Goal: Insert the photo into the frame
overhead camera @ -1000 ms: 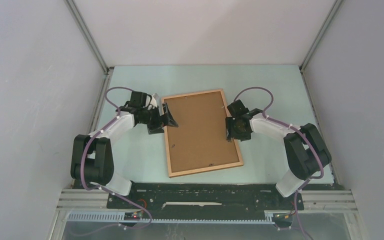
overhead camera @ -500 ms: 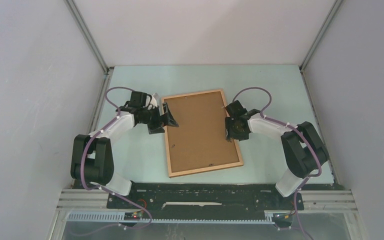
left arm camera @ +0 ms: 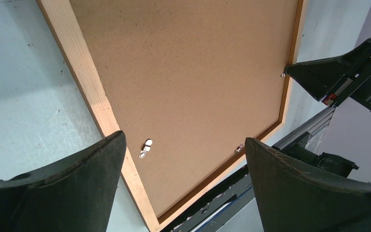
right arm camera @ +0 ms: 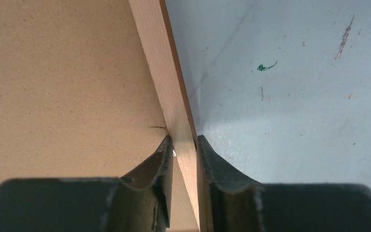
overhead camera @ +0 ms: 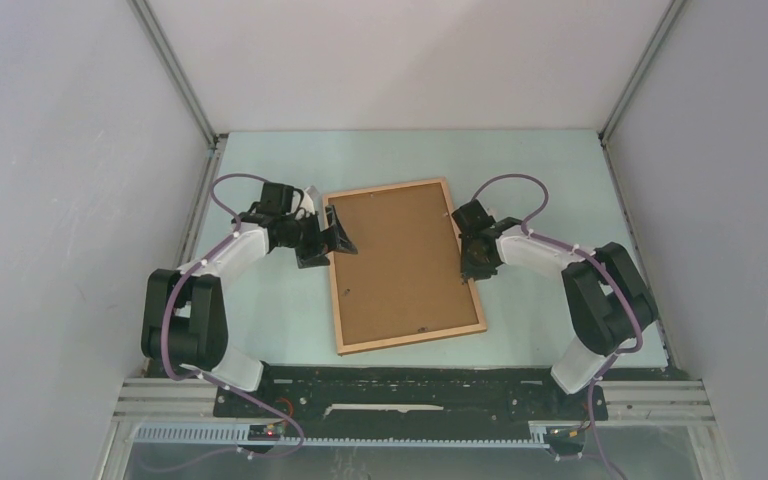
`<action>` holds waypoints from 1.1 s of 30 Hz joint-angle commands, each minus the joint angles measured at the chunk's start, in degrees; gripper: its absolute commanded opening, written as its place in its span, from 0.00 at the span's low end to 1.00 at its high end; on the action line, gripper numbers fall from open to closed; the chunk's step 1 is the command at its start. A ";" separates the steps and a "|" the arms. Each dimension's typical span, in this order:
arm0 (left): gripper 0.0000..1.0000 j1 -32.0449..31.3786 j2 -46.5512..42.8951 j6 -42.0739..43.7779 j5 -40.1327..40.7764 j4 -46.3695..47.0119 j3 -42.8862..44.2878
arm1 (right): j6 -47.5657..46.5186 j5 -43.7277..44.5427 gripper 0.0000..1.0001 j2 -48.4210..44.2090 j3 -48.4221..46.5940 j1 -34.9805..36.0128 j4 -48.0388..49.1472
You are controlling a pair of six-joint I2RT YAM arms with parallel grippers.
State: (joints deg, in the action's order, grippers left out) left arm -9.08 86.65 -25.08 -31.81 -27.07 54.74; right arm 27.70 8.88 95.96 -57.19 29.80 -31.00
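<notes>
The right gripper [right arm camera: 184, 145] pinches the right rail of the frame [overhead camera: 412, 339] between narrow jaws, while the left gripper [left arm camera: 183, 140] stands wide open just beside its left rail, holding nothing. A lift from this one side could, I judge, twist the thin rail out of the pinch or let the backing board [overhead camera: 400, 260] slip. The frame lies face down on the table [overhead camera: 520, 170], pale wood around the plain brown board; the photo is not visible.

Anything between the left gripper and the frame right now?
Nothing visible. The left gripper hangs open right over the left rail of the frame, with only that rail and the backing board below. The right gripper pinches the opposite rail.
</notes>
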 commanded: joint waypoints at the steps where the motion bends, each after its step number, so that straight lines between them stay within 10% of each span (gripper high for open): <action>1: 1.00 0.02 -0.57 -0.06 -1.41 1.84 -1.63 | 3.22 1.90 0.21 2.62 0.24 0.69 2.14; 8: 1.00 0.07 -0.65 -0.13 -1.46 1.84 -1.53 | 4.77 0.83 0.01 1.29 0.15 1.31 0.60; 18: 1.00 1.17 -8.19 -2.78 7.23 1.75 -5.58 | 2.27 -5.71 0.61 0.05 -1.35 -2.55 4.74; 33: 1.00 -10.68 -15.68 -14.96 8.39 11.96 -22.37 | -0.77 -13.73 0.62 15.28 -18.17 -2.31 7.81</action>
State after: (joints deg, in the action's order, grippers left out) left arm -15.94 73.76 -36.25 -23.00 -19.25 33.67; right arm 28.91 -0.86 106.80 -68.82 26.26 -27.59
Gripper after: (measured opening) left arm 0.998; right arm 0.629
